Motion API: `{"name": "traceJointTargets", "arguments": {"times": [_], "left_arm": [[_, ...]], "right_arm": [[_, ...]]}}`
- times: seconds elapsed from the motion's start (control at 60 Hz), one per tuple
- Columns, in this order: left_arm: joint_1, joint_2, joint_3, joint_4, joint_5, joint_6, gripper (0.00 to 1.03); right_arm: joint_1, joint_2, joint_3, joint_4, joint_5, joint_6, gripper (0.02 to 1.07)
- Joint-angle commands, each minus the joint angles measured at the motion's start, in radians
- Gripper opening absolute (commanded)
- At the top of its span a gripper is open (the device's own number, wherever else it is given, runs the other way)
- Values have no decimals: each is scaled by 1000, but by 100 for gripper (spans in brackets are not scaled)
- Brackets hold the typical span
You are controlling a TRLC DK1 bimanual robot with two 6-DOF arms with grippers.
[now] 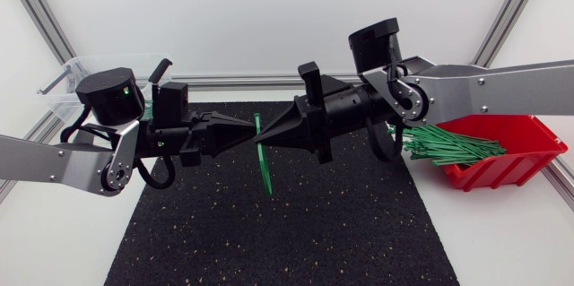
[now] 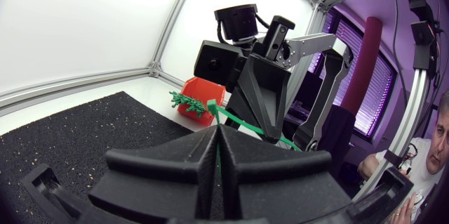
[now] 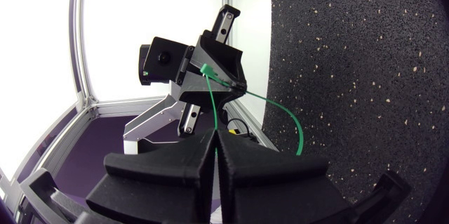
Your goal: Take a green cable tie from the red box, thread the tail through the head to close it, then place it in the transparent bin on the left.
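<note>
Black mat (image 1: 269,241) spreads wide toward its near edge; above its far middle, left gripper (image 1: 247,126) and right gripper (image 1: 268,135), tip to tip, both clamp one cable tie (image 1: 265,168)

White table (image 1: 502,241) w/ a black speckled mat (image 1: 269,241) laid flat across the middle. Red box (image 1: 511,165) sits on the table at the right, just off the mat's edge, w/ green cable ties (image 1: 448,145) poking out twd the mat. Transparent bin (image 1: 67,84) sits at the back-left corner.
</note>
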Motion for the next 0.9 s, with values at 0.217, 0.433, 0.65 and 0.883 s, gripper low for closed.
{"name": "traceJointTargets", "arguments": {"times": [0.217, 0.433, 0.65, 0.883], "left_arm": [[-15, -12, -36, 18, 7, -8, 4], [-23, -30, -60, 46, 6, 4, 4], [-46, -65, -79, 49, -17, 37, 4], [-64, -127, -111, 49, -34, 58, 4]], "right_arm": [[-17, -13, -1, 14, -4, 43, 8], [-23, -13, 21, -2, -4, 55, 8], [-26, -4, 27, -6, -4, 55, 8], [-28, 1, 24, -9, -4, 55, 8]]}}
